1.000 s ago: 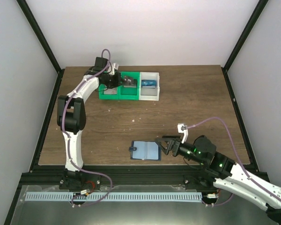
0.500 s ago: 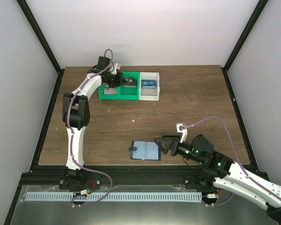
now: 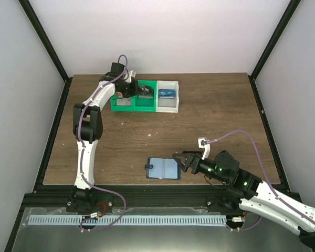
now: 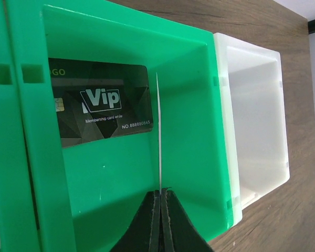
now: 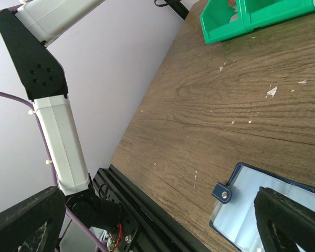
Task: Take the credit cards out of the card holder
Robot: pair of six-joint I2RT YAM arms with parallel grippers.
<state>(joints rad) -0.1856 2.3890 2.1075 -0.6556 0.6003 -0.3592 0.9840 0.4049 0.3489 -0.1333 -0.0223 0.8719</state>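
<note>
Since the small dark blue folding card holder (image 3: pixel 163 168) lies open at the near edge of the brown wooden table (image 3: pixel 215 115), showing only pale blue pockets, the emptying looks nearly done. 1 thin whitish credit card (image 4: pixel 159 121) is pinched edge-on in the closed left gripper (image 4: pixel 160 193) above the green plastic bin (image 4: pixel 189 157) at the far left. Dropping it seems all that is left, though the holder may hide another. The right gripper (image 3: pixel 178 161) stands wide and empty just right of the holder. Only the left wrist view reveals the held card and the black Vip card (image 4: pixel 100 107) lying in the bin. The top and right wrist views show holder and bin well apart.
</note>
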